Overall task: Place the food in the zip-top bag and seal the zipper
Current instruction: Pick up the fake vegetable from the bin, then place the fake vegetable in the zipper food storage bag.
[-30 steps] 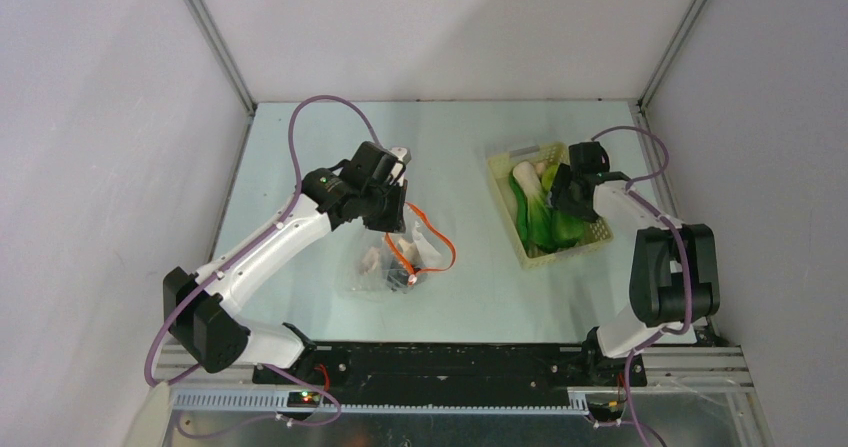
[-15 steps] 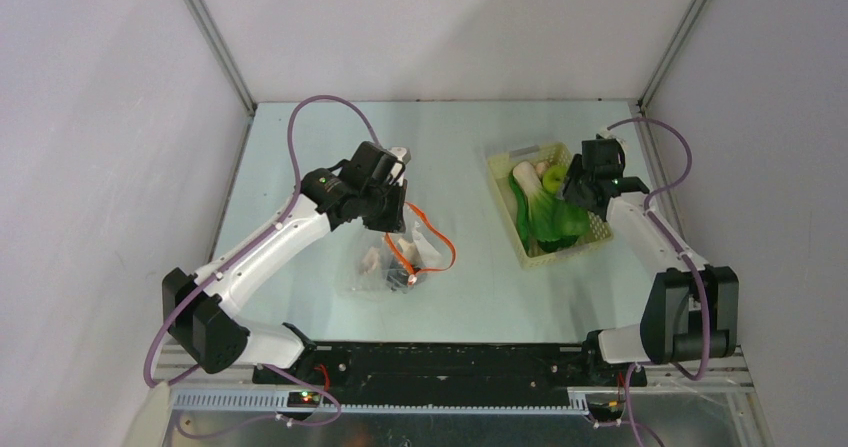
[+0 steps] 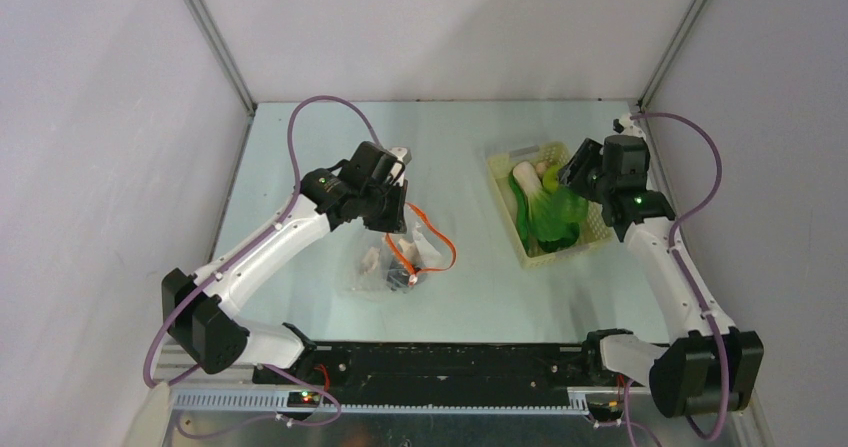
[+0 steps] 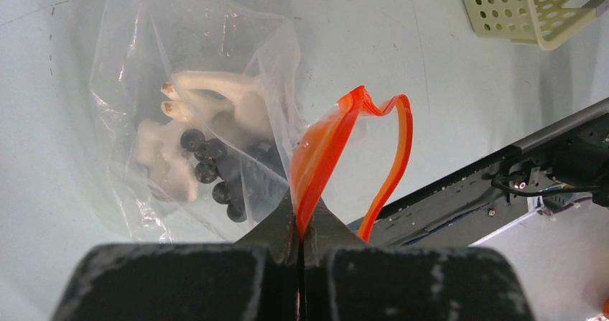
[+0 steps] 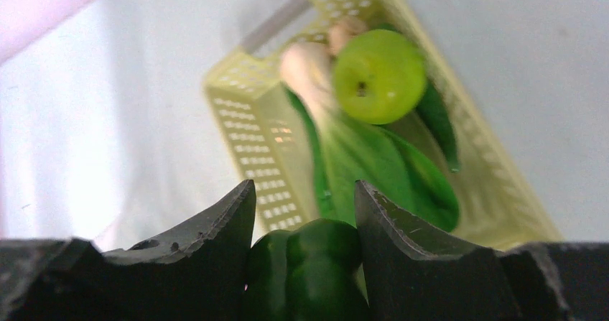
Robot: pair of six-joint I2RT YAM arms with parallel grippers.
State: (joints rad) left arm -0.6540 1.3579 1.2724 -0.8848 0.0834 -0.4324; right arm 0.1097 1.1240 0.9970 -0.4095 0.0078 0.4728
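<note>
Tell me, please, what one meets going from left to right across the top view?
left arm's elbow → bag → basket → right arm's elbow

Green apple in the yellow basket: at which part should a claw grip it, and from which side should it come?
Grip the green apple across its round middle, coming down from above. It lies on top of the bok choy with its upper side free, while the basket walls would likely block a sideways approach.
</note>
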